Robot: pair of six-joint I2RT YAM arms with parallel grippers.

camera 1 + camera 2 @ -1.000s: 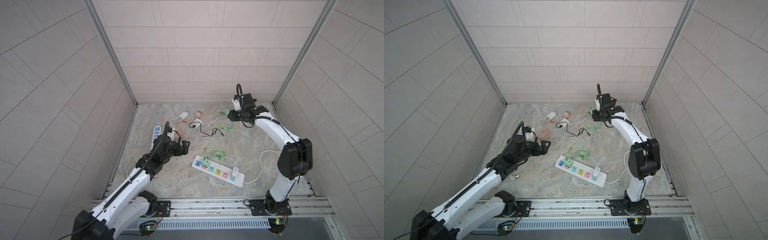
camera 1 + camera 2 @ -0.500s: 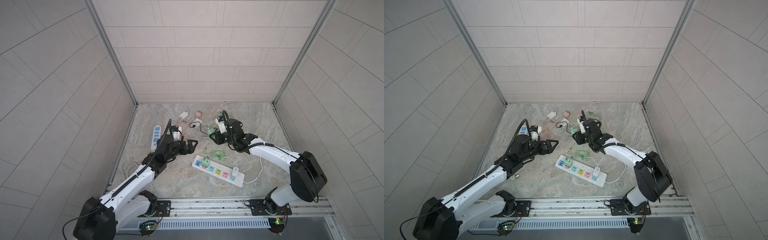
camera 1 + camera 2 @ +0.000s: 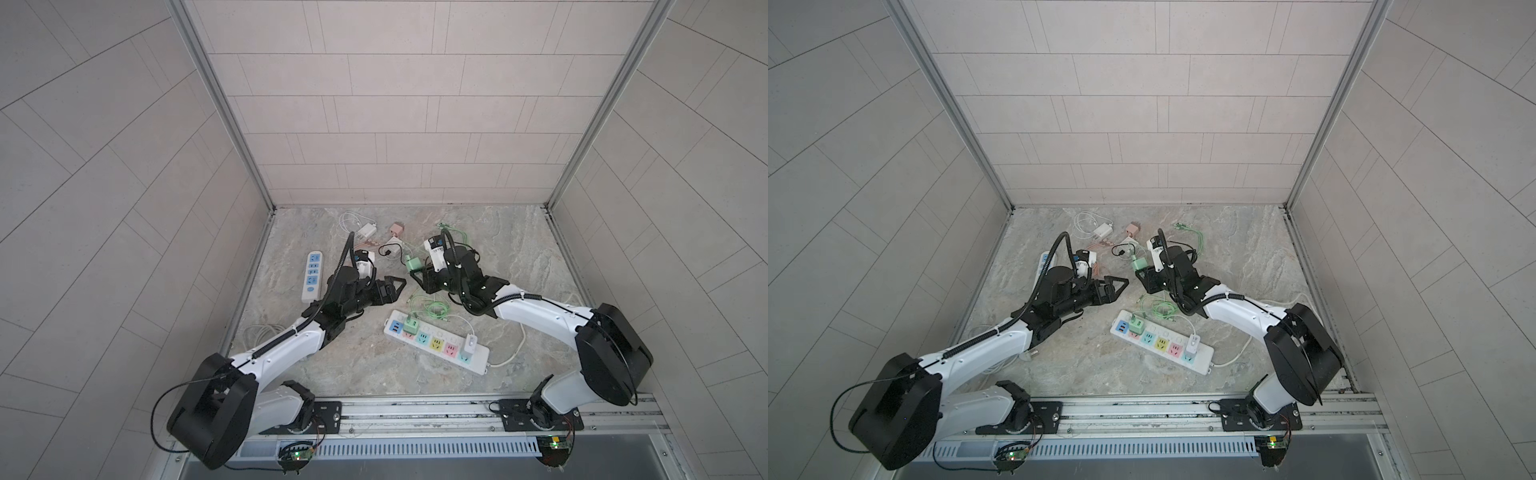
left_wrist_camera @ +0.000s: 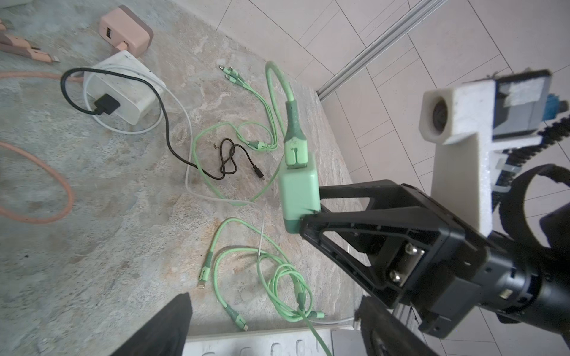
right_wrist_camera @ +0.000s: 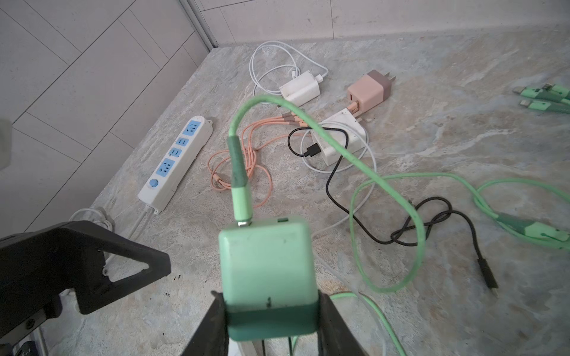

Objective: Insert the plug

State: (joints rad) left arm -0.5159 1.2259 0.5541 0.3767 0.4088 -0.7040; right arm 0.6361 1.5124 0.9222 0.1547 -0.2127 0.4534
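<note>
Right end effector (image 5: 271,311) is clamped on the base of the green plug (image 5: 267,268), which is held clear of the desk (image 3: 498,249). A green cable (image 5: 237,160) is seated in the plug face turned away from this end effector and hangs down to the desk. Left end effector (image 3: 392,288) is seen with jaws apart and nothing between them, just beside the right end effector, apart from the plug. The multicoloured power strip (image 3: 436,343) lies near both end effectors, toward the arm bases. A green adapter (image 3: 411,329) and a white adapter (image 3: 468,345) are seated in it.
</note>
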